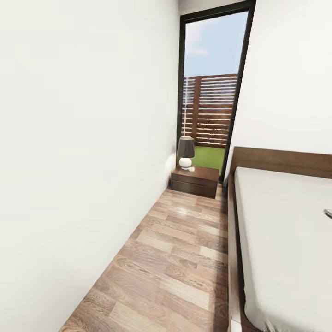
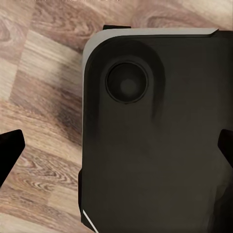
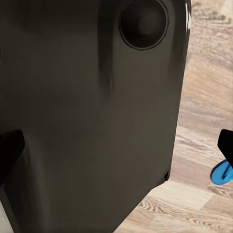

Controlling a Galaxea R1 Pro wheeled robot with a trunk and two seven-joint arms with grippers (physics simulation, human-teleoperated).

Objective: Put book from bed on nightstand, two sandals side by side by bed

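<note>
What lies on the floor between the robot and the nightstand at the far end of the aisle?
Head view: nothing; bare wood-plank floor runs up to the nightstand, with the white wall on one side and the bed on the other.

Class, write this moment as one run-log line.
place: aisle between wall and bed | ahead: nightstand with lamp | sandal: on floor | grippers: open, empty
</note>
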